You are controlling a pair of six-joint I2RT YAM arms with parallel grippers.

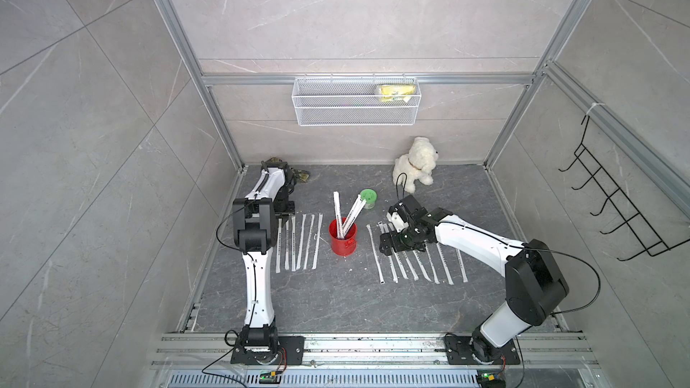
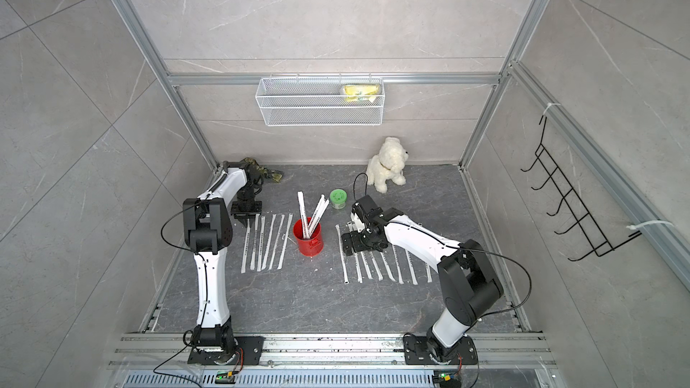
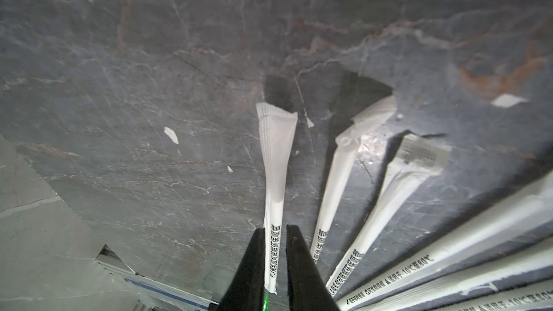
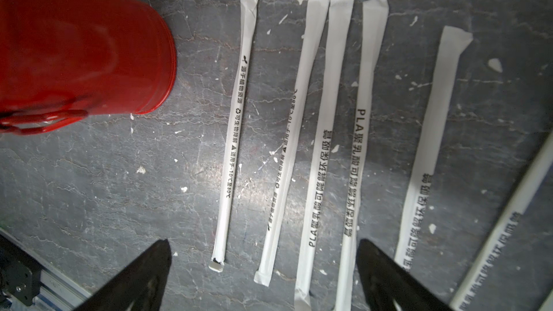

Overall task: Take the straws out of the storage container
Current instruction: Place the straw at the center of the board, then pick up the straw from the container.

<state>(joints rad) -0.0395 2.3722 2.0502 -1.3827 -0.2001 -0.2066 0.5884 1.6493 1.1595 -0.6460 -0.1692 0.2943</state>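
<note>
The left gripper stood barely parted around one laid straw; the right gripper, wide and empty, was nearer the storage container at its nine o'clock, the straws standing inside.

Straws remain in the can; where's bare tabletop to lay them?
Widest: the tabletop between the front rail and both rows. Narrower: between red can and right straw row. Crowded: left straw row, close beside the can.
</note>
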